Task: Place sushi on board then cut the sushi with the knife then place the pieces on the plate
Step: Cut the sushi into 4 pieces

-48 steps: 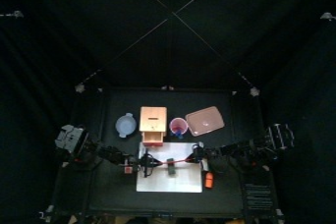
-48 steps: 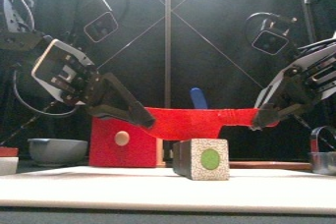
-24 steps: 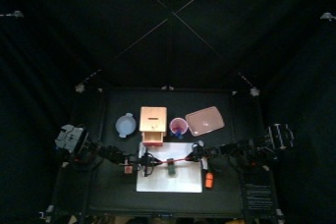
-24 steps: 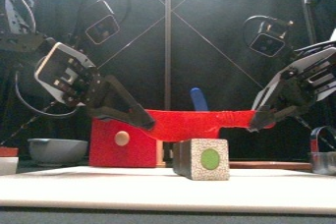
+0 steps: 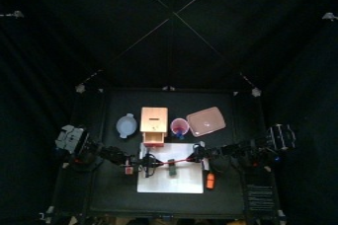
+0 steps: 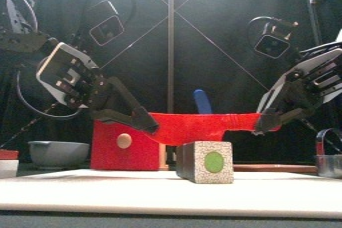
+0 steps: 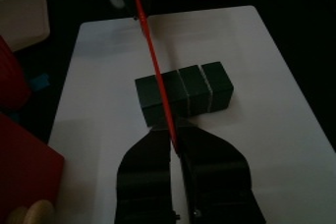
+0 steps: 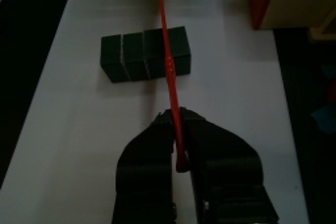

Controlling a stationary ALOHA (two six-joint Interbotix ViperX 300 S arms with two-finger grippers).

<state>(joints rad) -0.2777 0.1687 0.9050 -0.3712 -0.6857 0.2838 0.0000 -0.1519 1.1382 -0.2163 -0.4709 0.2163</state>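
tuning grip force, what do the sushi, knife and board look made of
Sushi: likely wood or hard plastic, matte; square-edged blocks, speckled painted end. Knife: probably plastic; uniformly red, smooth, thin. Board: plastic by its look; flat, plain white.

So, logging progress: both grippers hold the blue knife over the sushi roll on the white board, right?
No: the front view shows the knife is red, not blue. Left gripper and right gripper hold it over the sushi roll on the white board.
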